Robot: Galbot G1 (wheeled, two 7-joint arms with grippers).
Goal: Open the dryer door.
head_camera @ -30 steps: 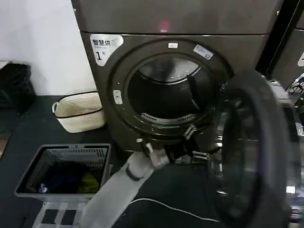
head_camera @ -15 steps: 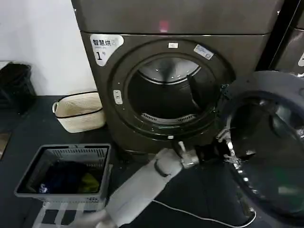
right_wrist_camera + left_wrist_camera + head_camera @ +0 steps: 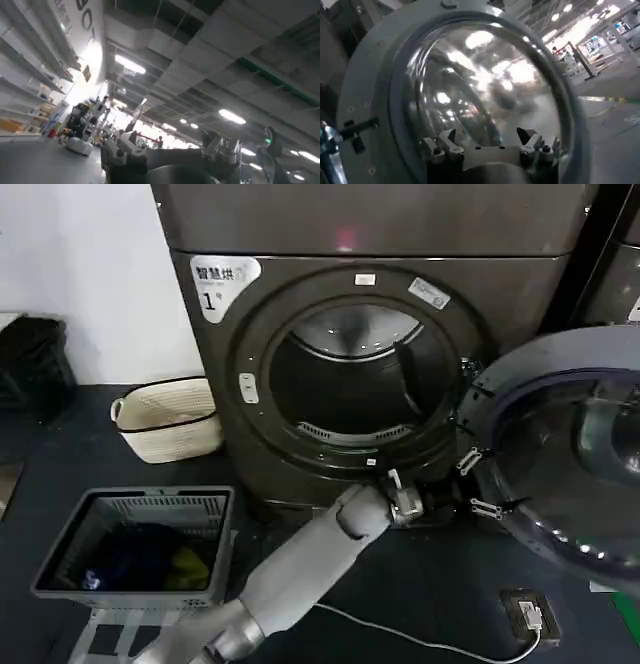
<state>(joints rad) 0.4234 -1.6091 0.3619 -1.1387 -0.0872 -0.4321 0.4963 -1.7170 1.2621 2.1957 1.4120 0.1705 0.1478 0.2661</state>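
The dryer (image 3: 300, 244) stands bronze-grey against the white wall, a white "1" sticker (image 3: 222, 282) on its upper left corner, and its drum (image 3: 350, 379) gapes wide open. The door (image 3: 575, 454) is swung out to the right of the opening, its grey inner face and tinted glass turned toward the room. The left arm reaches across from low on the left, and the left gripper (image 3: 480, 484) sits at the door's near edge, just below and to the right of the drum opening. Its jaws are spread apart with the two fingers (image 3: 487, 507) standing clear, closed on nothing; from the left wrist view the same left gripper (image 3: 490, 142) points at the door's glass (image 3: 485, 85) with a gap between the tips. The right gripper (image 3: 170, 145) is aimed up at a ceiling with strip lights, jaws parted and empty. On the dark floor left of the dryer sit a cream basket (image 3: 167, 419) and, nearer, a grey hamper (image 3: 140, 544) with clothes in it. A small device on a white cable (image 3: 528, 614) lies on the floor below the door.
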